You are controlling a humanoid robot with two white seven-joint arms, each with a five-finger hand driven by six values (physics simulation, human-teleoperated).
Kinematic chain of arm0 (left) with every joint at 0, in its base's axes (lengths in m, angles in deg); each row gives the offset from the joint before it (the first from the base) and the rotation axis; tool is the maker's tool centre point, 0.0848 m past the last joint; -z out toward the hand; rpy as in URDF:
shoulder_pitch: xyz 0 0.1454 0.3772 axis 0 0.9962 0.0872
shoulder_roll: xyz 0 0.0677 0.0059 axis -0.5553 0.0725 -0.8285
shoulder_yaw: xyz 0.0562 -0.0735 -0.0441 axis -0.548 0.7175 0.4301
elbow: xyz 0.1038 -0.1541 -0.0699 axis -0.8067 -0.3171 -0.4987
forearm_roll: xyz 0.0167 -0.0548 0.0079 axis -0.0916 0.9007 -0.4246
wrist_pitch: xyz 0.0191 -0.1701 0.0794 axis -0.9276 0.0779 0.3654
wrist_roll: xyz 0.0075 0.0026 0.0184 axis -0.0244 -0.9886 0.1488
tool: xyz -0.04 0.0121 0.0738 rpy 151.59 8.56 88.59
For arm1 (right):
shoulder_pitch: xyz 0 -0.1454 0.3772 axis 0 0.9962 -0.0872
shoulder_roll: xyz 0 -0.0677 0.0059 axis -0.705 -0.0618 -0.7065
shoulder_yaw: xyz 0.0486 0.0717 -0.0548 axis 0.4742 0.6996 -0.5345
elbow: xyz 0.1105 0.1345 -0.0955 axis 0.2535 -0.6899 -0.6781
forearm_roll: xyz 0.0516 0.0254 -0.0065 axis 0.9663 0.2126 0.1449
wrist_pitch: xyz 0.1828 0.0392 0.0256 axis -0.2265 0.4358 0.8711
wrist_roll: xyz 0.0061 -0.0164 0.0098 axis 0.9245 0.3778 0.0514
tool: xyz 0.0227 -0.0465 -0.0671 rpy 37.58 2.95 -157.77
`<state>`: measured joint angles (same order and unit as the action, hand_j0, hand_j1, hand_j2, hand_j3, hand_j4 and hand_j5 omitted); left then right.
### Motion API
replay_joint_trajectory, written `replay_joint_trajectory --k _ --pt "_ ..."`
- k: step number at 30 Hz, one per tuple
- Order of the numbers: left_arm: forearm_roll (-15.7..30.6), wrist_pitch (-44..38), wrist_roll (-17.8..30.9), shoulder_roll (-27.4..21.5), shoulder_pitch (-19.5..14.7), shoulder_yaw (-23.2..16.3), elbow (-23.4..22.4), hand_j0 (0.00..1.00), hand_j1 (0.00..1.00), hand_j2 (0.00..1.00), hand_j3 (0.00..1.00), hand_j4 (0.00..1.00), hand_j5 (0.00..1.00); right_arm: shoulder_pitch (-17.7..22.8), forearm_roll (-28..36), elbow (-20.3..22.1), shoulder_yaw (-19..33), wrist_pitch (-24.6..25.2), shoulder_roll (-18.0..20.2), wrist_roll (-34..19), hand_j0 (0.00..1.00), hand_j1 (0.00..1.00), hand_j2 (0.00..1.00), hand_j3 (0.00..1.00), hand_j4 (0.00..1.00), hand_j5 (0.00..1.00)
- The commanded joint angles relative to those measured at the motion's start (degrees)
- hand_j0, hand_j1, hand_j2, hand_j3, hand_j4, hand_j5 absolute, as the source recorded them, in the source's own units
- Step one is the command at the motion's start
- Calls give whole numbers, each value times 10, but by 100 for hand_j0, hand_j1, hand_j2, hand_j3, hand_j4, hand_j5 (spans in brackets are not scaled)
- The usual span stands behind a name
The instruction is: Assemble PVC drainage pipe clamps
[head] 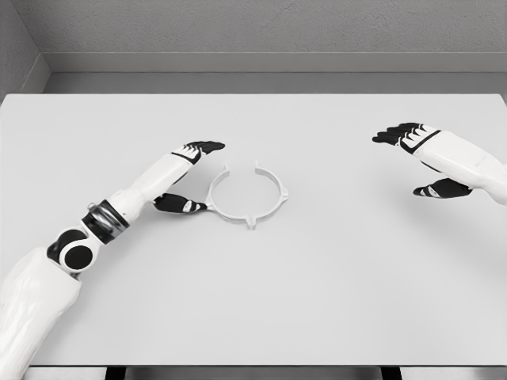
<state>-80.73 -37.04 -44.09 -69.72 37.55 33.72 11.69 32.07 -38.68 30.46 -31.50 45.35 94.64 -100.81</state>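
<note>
The left hand [188,170] is seen just left of the pipe clamp [247,193], its fingers [204,146] stretched out flat and its thumb [179,204] spread well apart below them, so that the hand is wide open and nothing is held. The thumb tip is brought close to the clamp's left edge; whether it touches cannot be told. The fingertips are placed just beyond the clamp's upper left. The clamp, a thin white ring with a gap at its top and small tabs around its rim, is laid flat on the white table [317,301], near the table's middle. The right hand [424,158] is held well to the right of the clamp, likewise open and empty, fingers extended toward it.
</note>
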Motion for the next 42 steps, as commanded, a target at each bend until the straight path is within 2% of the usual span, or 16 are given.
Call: replay_joint_trajectory --k 1,32,40,42 --pt "4 0 0 1 0 0 1 100 100 100 100 100 100 1 4 0 0 1 1 0 100 100 100 100 100 100" --pt "6 0 0 13 -1 4 9 100 100 100 100 100 100 2 4 -1 1 1 1 0 100 100 100 100 100 100" --pt "6 0 0 4 -10 8 -1 100 100 100 100 100 100 2 4 -1 1 1 1 0 100 100 100 100 100 100" --pt "6 0 0 -3 -17 8 -18 100 100 100 100 100 100 2 4 -1 1 1 1 0 100 100 100 100 100 100"
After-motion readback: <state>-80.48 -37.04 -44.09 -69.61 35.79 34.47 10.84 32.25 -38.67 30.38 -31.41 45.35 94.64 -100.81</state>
